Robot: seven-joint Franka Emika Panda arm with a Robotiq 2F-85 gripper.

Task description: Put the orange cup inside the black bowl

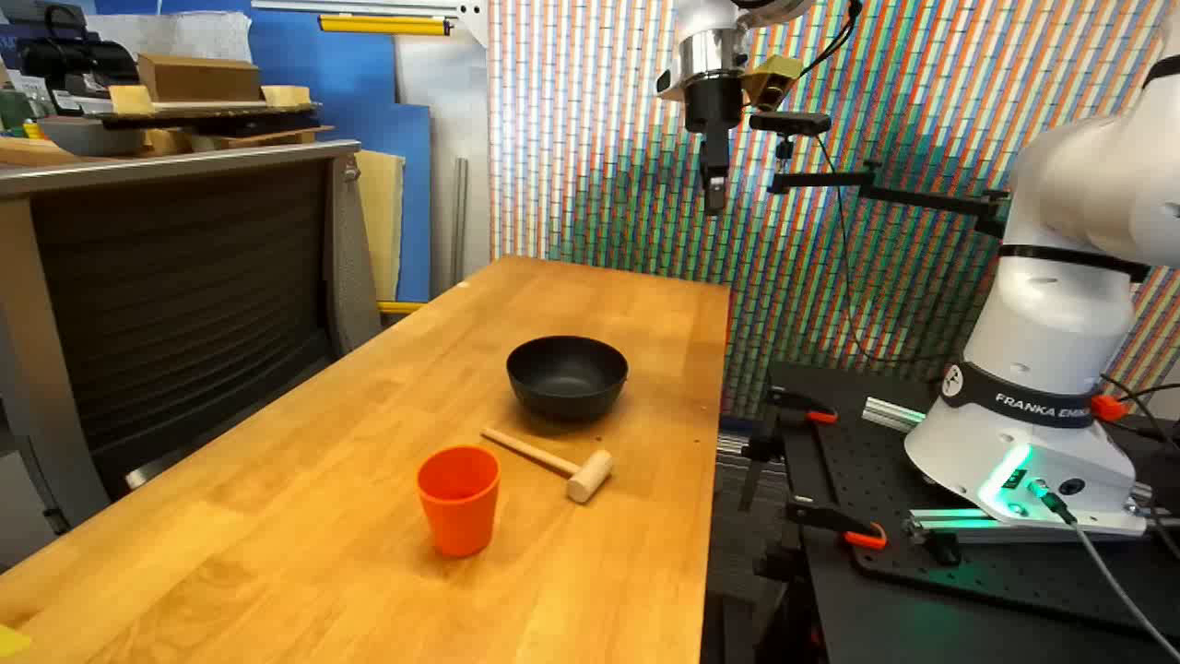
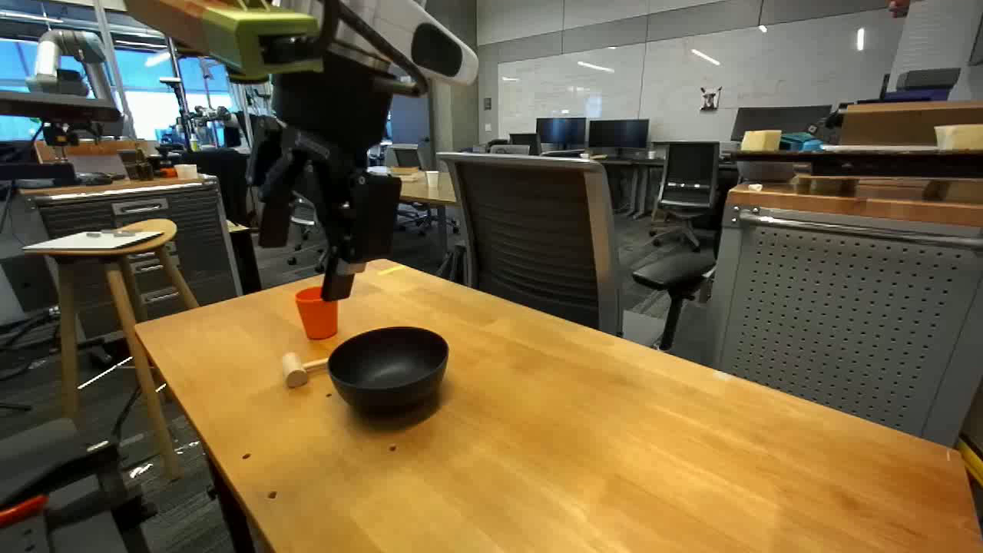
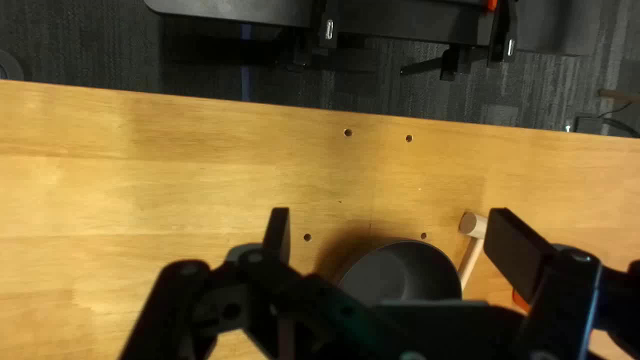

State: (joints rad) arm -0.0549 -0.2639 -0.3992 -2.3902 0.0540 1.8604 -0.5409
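Where the honey-coloured wooden table (image 1: 350,516) runs back in an exterior view, the orange cup (image 1: 458,507) stands upright on it: smooth, round, tapering to its base; inside, orange wall visible, bottom not readable. Beyond it, well apart, the black bowl (image 1: 567,383): matte, round, curved wall, dark inner floor in sight. Between the two lies a pale wooden mallet (image 1: 588,477), barrel-shaped head, thin straight handle. Gripper (image 1: 714,189) hangs high above the wood, seen edge-on, its spread not readable from here. Behind, a backdrop (image 1: 608,138) of narrow upright stripes, many colours. In an exterior view, a round-seated wooden stool (image 2: 161,227) beyond the table; the cup sits farther off than the bowl, a dark part of the gripper crossing in front of its rim. Bowl's inside plain black; its wall hides part of the mallet handle. In the wrist view, the fingers (image 3: 517,250) stand wide apart, wood grain and part of the bowl showing between them. Of the cup, orange slivers past one finger. Small round holes (image 3: 348,132) in the tabletop; past its edge, streaked grey carpet (image 3: 90,45).
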